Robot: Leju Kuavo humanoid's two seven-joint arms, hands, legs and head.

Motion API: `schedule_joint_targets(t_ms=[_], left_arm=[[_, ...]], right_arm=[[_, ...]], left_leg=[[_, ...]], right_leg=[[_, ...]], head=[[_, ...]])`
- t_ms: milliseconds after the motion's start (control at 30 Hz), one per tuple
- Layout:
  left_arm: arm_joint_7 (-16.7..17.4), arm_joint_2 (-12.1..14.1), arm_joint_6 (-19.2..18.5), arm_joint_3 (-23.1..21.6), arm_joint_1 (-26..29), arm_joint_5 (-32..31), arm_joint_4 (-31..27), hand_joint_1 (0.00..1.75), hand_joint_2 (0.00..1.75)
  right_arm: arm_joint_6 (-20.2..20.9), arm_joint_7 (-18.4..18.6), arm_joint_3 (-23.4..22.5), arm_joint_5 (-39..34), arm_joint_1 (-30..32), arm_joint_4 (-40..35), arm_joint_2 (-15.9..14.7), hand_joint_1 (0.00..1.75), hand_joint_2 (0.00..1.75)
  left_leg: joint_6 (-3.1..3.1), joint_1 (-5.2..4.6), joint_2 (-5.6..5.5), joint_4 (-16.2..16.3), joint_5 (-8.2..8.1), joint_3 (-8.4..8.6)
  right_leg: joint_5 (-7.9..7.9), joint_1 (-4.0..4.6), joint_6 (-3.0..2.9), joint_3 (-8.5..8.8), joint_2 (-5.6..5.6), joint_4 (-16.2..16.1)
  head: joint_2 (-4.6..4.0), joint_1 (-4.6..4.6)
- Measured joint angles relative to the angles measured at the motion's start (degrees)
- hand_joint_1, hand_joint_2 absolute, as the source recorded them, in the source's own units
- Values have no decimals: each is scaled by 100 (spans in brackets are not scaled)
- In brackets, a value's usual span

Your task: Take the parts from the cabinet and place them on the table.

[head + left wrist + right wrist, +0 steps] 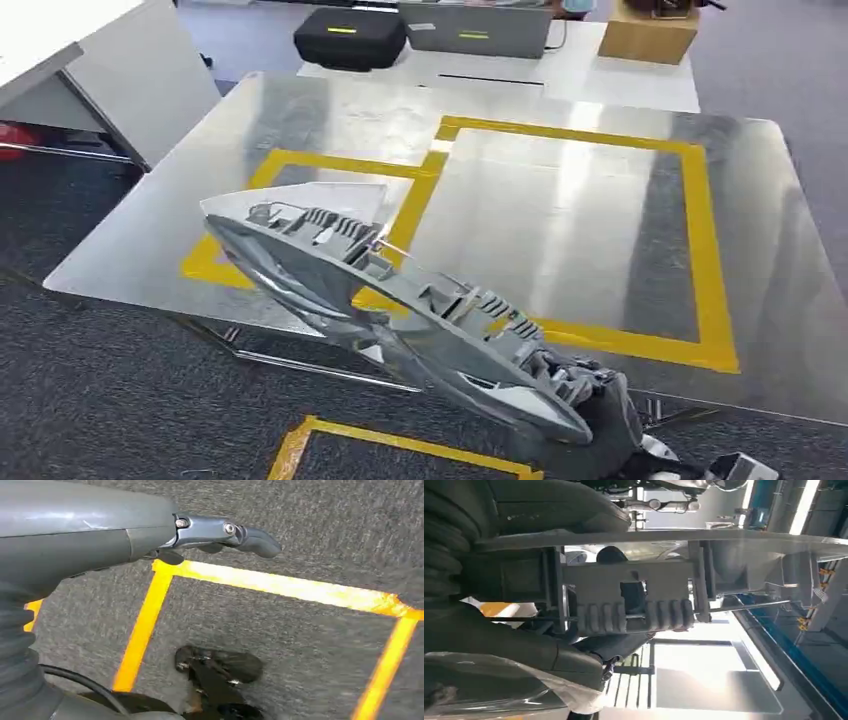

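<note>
A long grey plastic part (400,310) with ribs and clips hangs tilted over the near edge of the metal table (560,220), its pointed end above the left yellow-taped box. My right hand (610,430) grips its lower end at the bottom right of the head view. In the right wrist view the part (634,595) fills the middle, and my right hand (539,652) is wrapped around it. My left hand (215,532) hangs over the carpet, holding nothing, its thumb stretched out.
Yellow tape marks two boxes on the table top. Behind it stand a black case (350,38), a grey case (475,28) and a cardboard box (648,35). A white desk (60,60) is at the far left. Yellow tape (145,625) lines the carpet.
</note>
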Motion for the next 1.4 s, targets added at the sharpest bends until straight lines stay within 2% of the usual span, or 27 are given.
schedule_joint_targets(t_ms=[67, 133, 167, 233, 267, 300, 367, 433, 467, 533, 600, 633, 667, 733, 767, 800, 833, 933, 967, 1033, 1100, 1133, 1167, 1200, 1267, 1333, 1400], left_arm=[[2, 0, 0, 33, 1, 0, 0, 0, 175], [22, -2, 2, 66, 28, 0, 0, 0, 175], [32, -2, 17, 68, 41, -9, 0, 0, 175], [41, -2, 31, 70, 47, -37, 0, 0, 175], [54, 0, 31, 79, 59, -44, 0, 0, 175], [63, 0, 24, 88, 61, -44, 2, 0, 175], [55, -4, -13, 90, 55, -50, 2, 0, 175], [30, -4, -42, 90, 59, -50, 2, 0, 175], [17, -4, -61, 90, 57, -50, 0, 0, 175], [6, -2, -90, 92, 38, -50, 0, 0, 175], [-11, -9, -122, 92, 37, -50, 0, 0, 175], [-29, -11, -125, 92, 36, -50, 0, 0, 175], [-42, -13, -127, 92, 37, -50, 0, 0, 175], [-61, -18, -129, 92, 32, -50, 0, 0, 175], [-68, -20, -129, 94, 33, -50, 0, 0, 175], [-68, -20, -129, 94, 34, -50, 0, 0, 175], [-74, -20, -129, 94, 29, -50, 0, 0, 175], [-77, -20, -131, 94, 25, -52, 0, 0, 175], [-79, -20, -129, 94, 19, -52, 0, 0, 175], [-83, -20, -131, 94, 9, -55, 0, 0, 175], [-83, -20, -131, 94, 22, -57, 2, 0, 175], [-83, -24, -129, 94, 27, -57, 2, 0, 175], [-83, -24, -129, 94, 34, -61, 2, 0, 175], [-83, -24, -131, 94, 36, -68, 2, 0, 175], [-83, -20, -131, 94, 26, -94, 0, 0, 175], [-79, -2, -140, 96, 19, -136, 2, 0, 175], [-70, -22, -157, 94, -8, -186, 0, 0, 175]], right_arm=[[4, -4, -2, -13, -7, 2, 4, 175, 175], [4, 13, -11, -37, 9, 22, 4, 175, 175], [13, 24, -15, -57, 18, 39, 4, 175, 175], [39, 31, -22, -105, 18, 59, 4, 175, 175], [52, 31, -28, -125, 18, 65, 4, 175, 175], [57, 28, -37, -134, 7, 72, 4, 175, 175], [70, 22, -46, -157, -1, 76, 4, 175, 175], [70, 24, -79, -182, 35, 74, 4, 175, 175], [72, 24, -99, -190, 50, 72, 4, 175, 175], [72, 39, -127, -219, 41, 72, 4, 175, 175], [72, 57, -129, -227, 60, 72, 4, 175, 175], [72, 70, -133, -227, 80, 74, 4, 175, 175], [68, 81, -149, -225, 100, 77, 4, 175, 175], [55, 90, -177, -225, 109, 77, 4, 175, 175], [55, 90, -182, -225, 104, 77, 4, 175, 175], [55, 92, -182, -225, 91, 79, 4, 175, 175], [52, 94, -179, -219, 77, 72, 4, 175, 175], [41, 114, -201, -206, 113, 72, 4, 175, 175], [37, 122, -208, -206, 116, 70, 4, 175, 175], [37, 122, -221, -201, 98, 70, 7, 175, 175], [20, 138, -225, -173, 96, 72, 7, 175, 175], [-24, 168, -230, -125, 97, 77, 7, 175, 175], [-75, 201, -230, -46, 99, 81, 7, 175, 175], [-163, 221, -230, 80, 99, 89, 7, 175, 175], [-392, 271, -206, 396, 81, 109, 7, 175, 175], [-718, 367, -166, 816, 11, 144, 2, 175, 175], [-997, 487, -94, 1132, -134, 236, -17, 175, 175]], left_leg=[[-66, 46, 1, 928, -330, -531], [-106, 70, 2, 1373, -325, -891], [-119, 86, 1, 1215, -99, -890], [-118, 106, -20, 390, 568, -637], [-107, 117, -138, -54, 805, -499], [-95, 111, -292, -47, 725, -449], [-35, 87, -235, -226, 591, -381], [17, 107, -168, -295, 589, -335], [56, 131, -101, -348, 597, -284], [124, 119, -19, -366, 562, -244], [158, 92, 92, -363, 526, -225], [166, 84, 147, -362, 506, -206], [167, 80, 192, -362, 482, -173], [147, 79, 287, -361, 415, -71], [123, 76, 326, -361, 377, -16], [82, 37, 362, -367, 350, 6], [46, 15, 392, -328, 329, -14], [3, 9, 595, -359, 315, 42], [-47, 27, 535, -335, 235, 52], [-80, 43, 136, 198, -80, -173], [-93, 44, 86, 1158, -468, -650], [-87, 44, 84, 1460, -525, -823], [-72, 44, 83, 1479, -428, -871], [-50, 42, 80, 1254, -198, -805], [29, 35, 67, 214, 453, -396], [88, 6, 29, -234, 510, -221], [-12, 22, 34, -307, 501, -221]], right_leg=[[-61, -2, -32, 64, -9, -8], [-117, -2, -22, 146, 46, -5], [-154, -7, -9, 199, 94, -3], [-227, -14, 25, 312, 193, 1], [-278, -23, 69, 352, 235, 0], [-307, 2, 118, 311, 283, 12], [-291, -47, 193, 263, 379, 27], [-286, -50, 263, 279, 444, -34], [-362, -50, 275, 243, 366, 16], [-664, -40, 307, -133, 114, 721], [-954, -40, 324, -675, 69, 1623], [-929, -38, 324, -847, 69, 1837], [-751, -38, 319, -858, 65, 1745], [-125, -37, 290, -500, -28, 872], [127, -32, 269, -277, -198, 363], [-6, 51, 260, -215, -442, 271], [-15, 54, 199, -120, -438, 135], [-10, 57, 123, -178, -243, 162], [11, 10, 76, -143, -184, 127], [6, 1, 25, -135, -81, 127], [-8, 12, -10, -130, -4, 127], [-10, 20, -15, -121, 42, 127], [-14, 25, -18, -103, 86, 127], [-20, 31, -21, -84, 121, 127], [-42, 44, -5, -27, 166, 127], [-67, 77, 41, -30, 191, 146], [-69, 74, 14, -84, 189, 164]], head=[[0, 11], [0, 13], [0, 9], [0, 11], [0, 7], [-2, 22], [0, 5], [0, 7], [0, 22], [0, 64], [0, 61], [0, 66], [0, 61], [0, 68], [0, 66], [0, 64], [0, 81], [0, 46], [0, 37], [0, -22], [0, -30], [0, -35], [0, -30], [0, -35], [0, -33], [0, -24], [0, -17]])
